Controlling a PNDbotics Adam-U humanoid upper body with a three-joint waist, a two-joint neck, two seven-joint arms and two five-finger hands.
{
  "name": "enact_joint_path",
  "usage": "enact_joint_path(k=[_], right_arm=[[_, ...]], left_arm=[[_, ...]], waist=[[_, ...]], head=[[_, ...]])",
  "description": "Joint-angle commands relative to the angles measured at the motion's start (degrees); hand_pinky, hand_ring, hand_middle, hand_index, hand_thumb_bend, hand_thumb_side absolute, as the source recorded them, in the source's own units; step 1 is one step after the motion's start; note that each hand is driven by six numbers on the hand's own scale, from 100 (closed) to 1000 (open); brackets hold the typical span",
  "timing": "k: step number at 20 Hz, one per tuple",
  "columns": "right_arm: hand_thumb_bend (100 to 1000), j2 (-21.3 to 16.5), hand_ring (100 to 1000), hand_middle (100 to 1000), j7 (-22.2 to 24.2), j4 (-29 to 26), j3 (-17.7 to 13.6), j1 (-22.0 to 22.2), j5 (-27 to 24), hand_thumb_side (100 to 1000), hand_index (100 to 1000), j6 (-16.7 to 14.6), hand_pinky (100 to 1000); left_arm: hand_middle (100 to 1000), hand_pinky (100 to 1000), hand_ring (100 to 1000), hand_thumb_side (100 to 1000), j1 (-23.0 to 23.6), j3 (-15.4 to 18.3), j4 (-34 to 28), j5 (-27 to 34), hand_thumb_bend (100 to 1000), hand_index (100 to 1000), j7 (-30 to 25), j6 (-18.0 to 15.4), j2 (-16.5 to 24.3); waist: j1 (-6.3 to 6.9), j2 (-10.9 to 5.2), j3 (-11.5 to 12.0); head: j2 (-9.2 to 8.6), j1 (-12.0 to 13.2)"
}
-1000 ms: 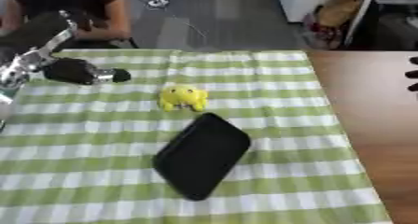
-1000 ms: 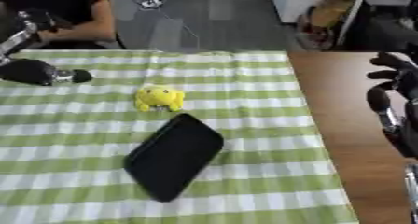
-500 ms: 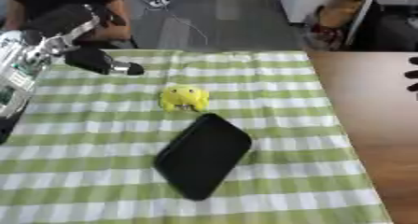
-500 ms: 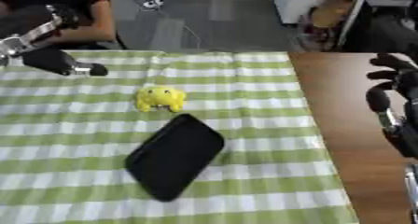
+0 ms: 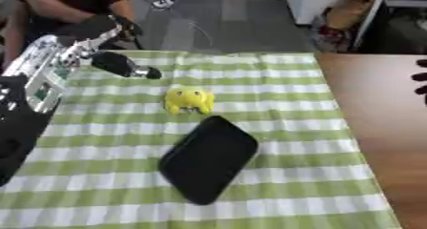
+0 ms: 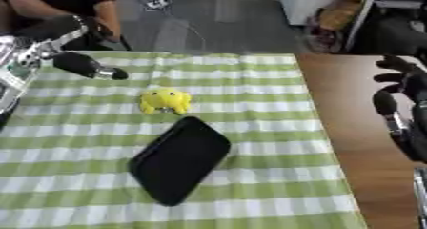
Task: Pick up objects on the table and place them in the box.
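My left hand (image 5: 93,28) is raised at the table's far left, open and empty over the cloth. A yellow soft toy (image 5: 189,99) sits in the middle of the green-checked tablecloth (image 5: 317,104). Just in front of the toy lies a flat black case (image 5: 208,158), set at a slant. My right hand (image 6: 399,82) rests open at the right edge, over the bare wooden tabletop. No box shows in either view.
The brown wooden tabletop (image 6: 350,128) runs along the right of the cloth. My left forearm (image 5: 33,87), silver and black, covers the cloth's left edge. Beyond the table's far edge are grey floor and clutter.
My left hand has moved rightward and a little farther along the table's far side. The toy, the case and the right hand have stayed put.
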Motion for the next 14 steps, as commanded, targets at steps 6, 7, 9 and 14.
enact_joint_path(k=[6, 7, 9, 14], right_arm=[[639, -1.0, 706, 781, 0.3, -0.7, -0.1, -0.5, -0.3, 1000, 912, -0.2, 593], [638, -1.0, 706, 781, 0.3, -0.7, -0.1, -0.5, -0.3, 1000, 912, -0.2, 593], [638, -1.0, 705, 781, 0.3, -0.7, 0.0, -0.5, -0.3, 1000, 912, -0.2, 593], [638, -1.0, 705, 781, 0.4, -0.7, 0.0, -0.5, -0.4, 1000, 912, -0.2, 592]], left_arm=[[762, 613, 717, 692, -2.6, -0.4, 4.7, -4.4, 916, 864, 0.9, -2.0, -2.2], [762, 613, 717, 692, -2.8, -0.4, 5.2, -4.7, 916, 864, 1.0, -2.2, -2.5], [759, 612, 714, 687, -2.9, -0.5, 5.9, -5.3, 921, 864, 1.1, -2.5, -3.1], [754, 610, 709, 677, -2.7, -0.8, 6.8, -5.9, 928, 863, 1.2, -3.2, -3.9]], waist=[[0.01, -0.87, -0.1], [0.01, -0.87, -0.1], [0.0, -0.85, -0.2], [0.0, -0.77, -0.2]], head=[[-0.28, 0.9], [-0.32, 0.9], [-0.4, 1.0], [-0.49, 1.0]])
